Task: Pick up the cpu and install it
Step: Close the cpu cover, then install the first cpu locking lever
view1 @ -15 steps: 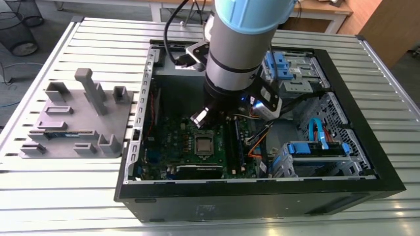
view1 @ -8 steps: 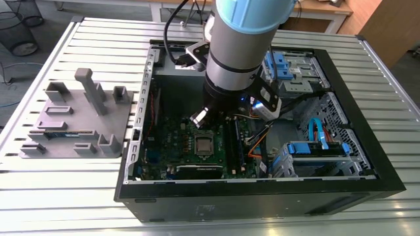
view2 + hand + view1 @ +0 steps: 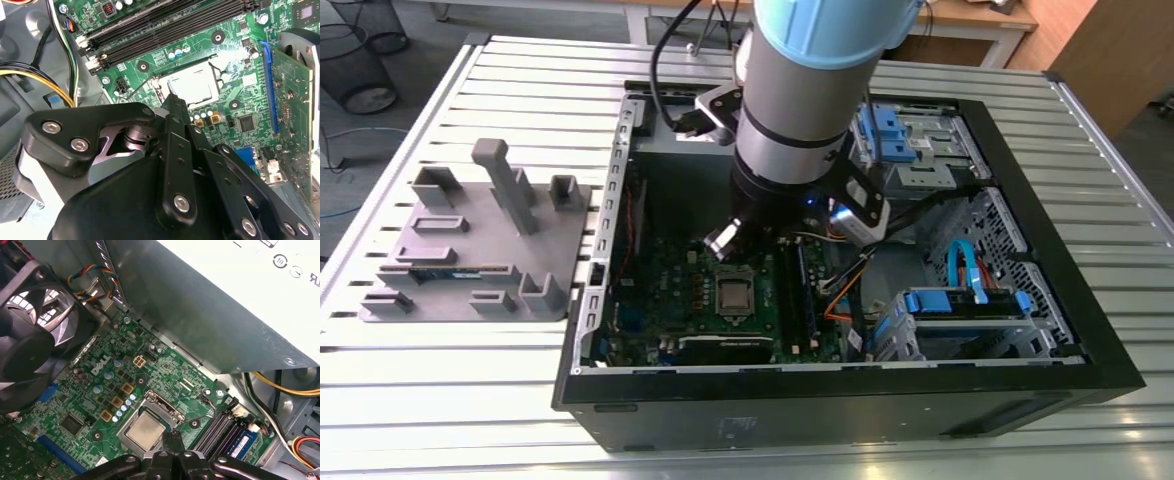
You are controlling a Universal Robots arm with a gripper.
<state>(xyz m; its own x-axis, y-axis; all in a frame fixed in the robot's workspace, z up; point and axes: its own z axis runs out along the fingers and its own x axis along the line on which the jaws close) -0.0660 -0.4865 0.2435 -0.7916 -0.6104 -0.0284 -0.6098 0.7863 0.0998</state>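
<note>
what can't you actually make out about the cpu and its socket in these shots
- First wrist view: the gripper covers one corner of the cpu and that side of the socket.
- Second wrist view: glare washes out the cpu's top, and the gripper hides one socket edge.
- Exterior view: the arm hides part of the motherboard; the cpu is too small to judge seating.

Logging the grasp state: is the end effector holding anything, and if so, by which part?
Nothing is held. The end effector is shut and empty; the chip lies in its socket.
</note>
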